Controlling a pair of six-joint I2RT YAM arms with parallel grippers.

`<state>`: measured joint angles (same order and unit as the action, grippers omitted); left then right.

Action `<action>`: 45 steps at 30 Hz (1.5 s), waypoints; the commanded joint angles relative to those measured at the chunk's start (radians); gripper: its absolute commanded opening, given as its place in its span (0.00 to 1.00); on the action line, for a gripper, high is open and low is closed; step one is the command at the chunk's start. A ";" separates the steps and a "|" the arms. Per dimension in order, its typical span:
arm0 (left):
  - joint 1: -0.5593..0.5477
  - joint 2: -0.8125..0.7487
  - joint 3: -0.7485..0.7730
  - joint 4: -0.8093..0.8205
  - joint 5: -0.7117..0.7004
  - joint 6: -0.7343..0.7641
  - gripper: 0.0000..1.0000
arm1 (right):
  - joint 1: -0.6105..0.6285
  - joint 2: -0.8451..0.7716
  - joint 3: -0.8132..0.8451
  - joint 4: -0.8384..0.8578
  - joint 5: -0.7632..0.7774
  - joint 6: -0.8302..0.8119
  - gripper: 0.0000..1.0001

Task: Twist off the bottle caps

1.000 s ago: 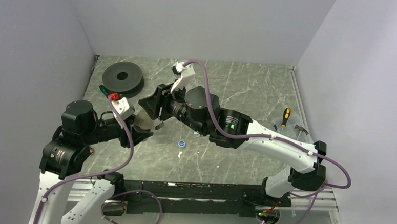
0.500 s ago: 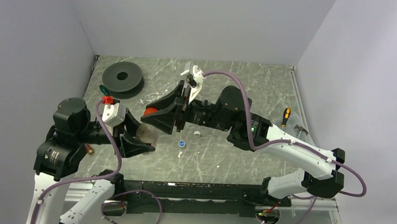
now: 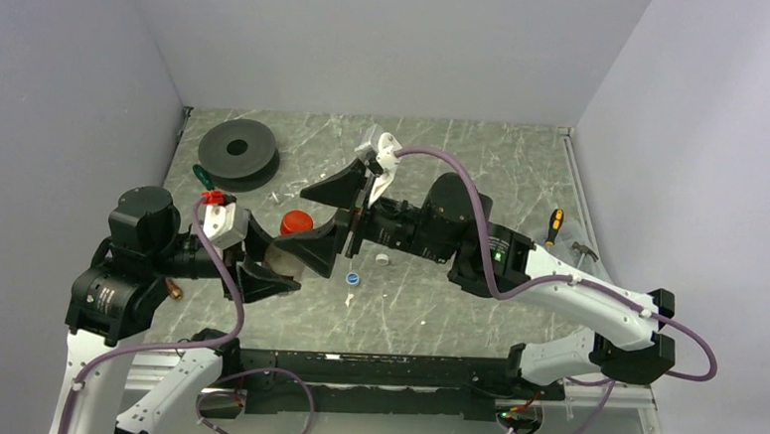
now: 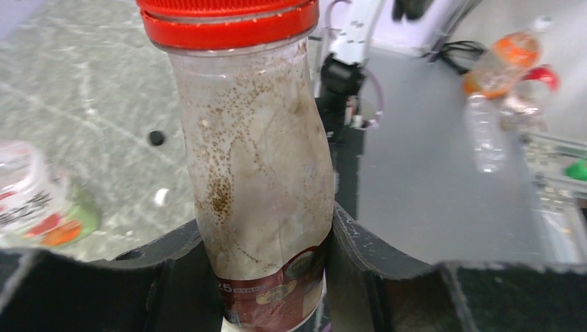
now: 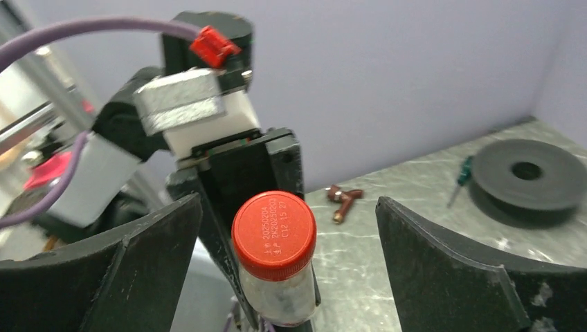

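My left gripper (image 3: 264, 260) is shut on a small bottle (image 4: 256, 180) with a red-brown label, holding it tilted above the table. Its red cap (image 5: 274, 235) sits on the neck and also shows in the top view as the red cap (image 3: 296, 222). My right gripper (image 5: 289, 203) is open, one finger on each side of the cap and neither touching it. A blue cap (image 3: 353, 277) and a white cap (image 3: 383, 260) lie loose on the table below the right arm. A bottle with a green, white and orange label (image 4: 34, 207) lies near the middle of the table.
A large black disc with a hole (image 3: 238, 150) lies at the back left, a green-handled screwdriver (image 3: 201, 175) beside it. An orange-handled screwdriver (image 3: 554, 226) lies at the right edge. A small brown tool (image 5: 342, 200) lies by the left arm.
My right gripper was shut over the cap and has sprung open, its fingers now apart on both sides. The cap stays on the bottle. The left arm has shifted slightly, still holding the bottle.
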<state>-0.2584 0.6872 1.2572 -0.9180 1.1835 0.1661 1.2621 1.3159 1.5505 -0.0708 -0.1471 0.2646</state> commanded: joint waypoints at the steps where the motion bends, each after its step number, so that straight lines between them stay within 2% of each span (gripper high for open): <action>1: 0.002 -0.018 -0.001 -0.008 -0.206 0.137 0.21 | 0.076 -0.034 0.018 -0.011 0.370 -0.030 1.00; 4: 0.001 -0.043 -0.039 0.040 -0.302 0.154 0.21 | 0.113 0.040 0.119 -0.113 0.508 -0.020 0.99; 9: 0.001 -0.052 -0.053 0.079 -0.376 0.150 0.20 | 0.118 0.140 0.255 -0.259 0.654 0.044 0.82; 16: 0.002 -0.057 -0.060 0.090 -0.377 0.136 0.20 | 0.118 0.175 0.278 -0.257 0.673 0.061 0.72; 22: 0.002 -0.064 -0.067 0.089 -0.372 0.133 0.19 | 0.112 0.140 0.208 -0.182 0.653 0.078 0.56; 33: 0.002 -0.068 -0.079 0.092 -0.362 0.111 0.19 | 0.101 0.117 0.161 -0.105 0.574 0.081 0.56; 35: 0.002 -0.070 -0.082 0.093 -0.356 0.109 0.19 | 0.102 0.113 0.150 -0.094 0.561 0.078 0.53; 40: 0.002 -0.067 -0.079 0.083 -0.325 0.105 0.19 | 0.101 0.088 0.113 -0.048 0.534 0.049 0.25; 45: 0.002 -0.049 -0.051 0.063 -0.213 0.080 0.18 | 0.090 0.057 0.091 -0.004 0.444 -0.009 0.00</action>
<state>-0.2581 0.6300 1.1748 -0.8627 0.8486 0.2749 1.3670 1.4414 1.6512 -0.1753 0.3721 0.3153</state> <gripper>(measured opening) 0.491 0.450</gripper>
